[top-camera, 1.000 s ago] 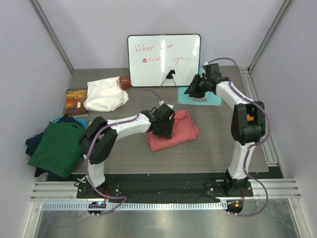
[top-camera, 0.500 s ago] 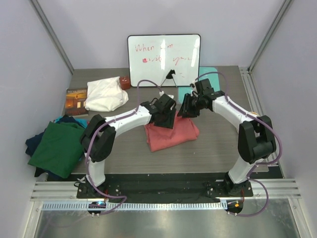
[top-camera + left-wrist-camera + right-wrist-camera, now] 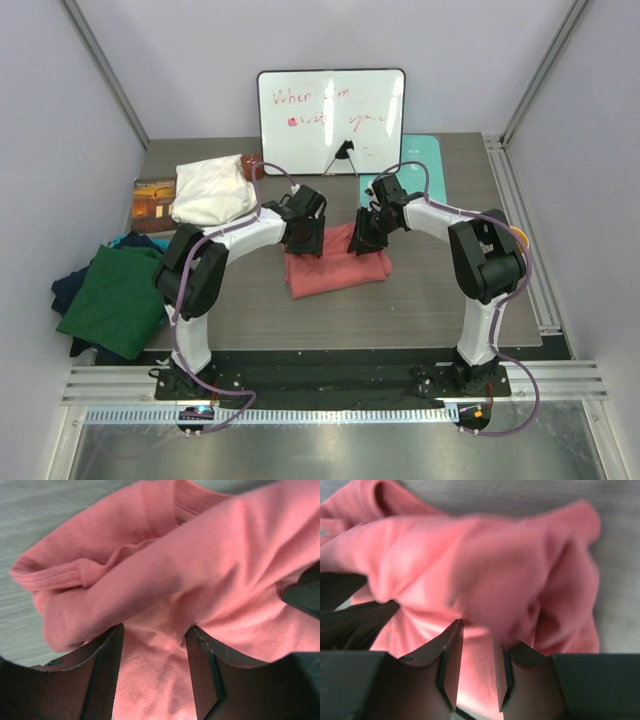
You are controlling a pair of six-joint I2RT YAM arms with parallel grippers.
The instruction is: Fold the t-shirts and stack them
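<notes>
Left wrist: soft salmon t-shirt [image 3: 190, 580] bunched, ribbed collar.

Overhead, the light is even and soft, falling from above. The pale walls bounce it around, and the table [image 3: 430, 290] carries only faint, fuzzy shadows under the arms. The whiteboard [image 3: 331, 121] reads bright and clean, while the metal sheet [image 3: 320, 450] along the near edge gives a dull sheen. The frame posts lean inward toward the far corners. At the left wrist, the salmon-pink t-shirt [image 3: 200, 570] fills the view, slightly soft, with the left tool [image 3: 154, 635] almost black. At the right wrist the cloth is smeared and out of focus, and the right tool [image 3: 479, 640] is crisper.
</notes>
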